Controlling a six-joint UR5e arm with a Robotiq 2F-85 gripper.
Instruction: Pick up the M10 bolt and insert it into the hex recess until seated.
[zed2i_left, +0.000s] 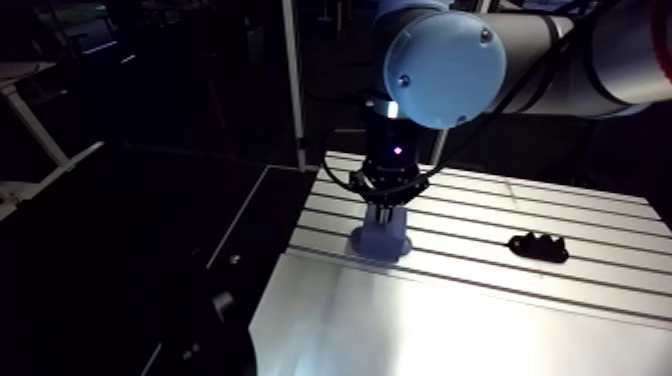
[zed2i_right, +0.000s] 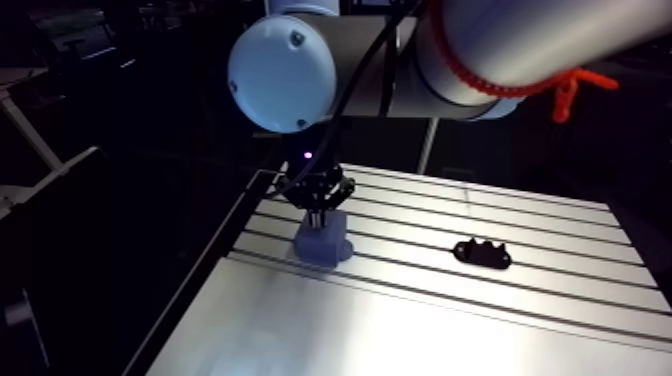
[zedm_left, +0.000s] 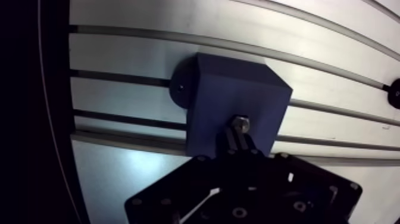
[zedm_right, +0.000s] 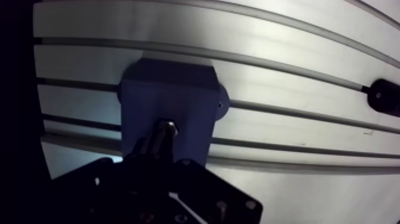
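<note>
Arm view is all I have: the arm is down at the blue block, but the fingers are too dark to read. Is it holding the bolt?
Observer: Yes. In the wrist view the fingers are shut on the M10 bolt, and its metal end shows just past the fingertips.
Operator: Where is that end relative to the block?
Observer: It is over the top face of the blue block. The recess itself is hidden, so I cannot tell whether the bolt is in it.
Operator: Any detail on the block I'm missing?
Observer: A round ear with a small hole sticks out from one side of the block, lying over a table slot.
</note>
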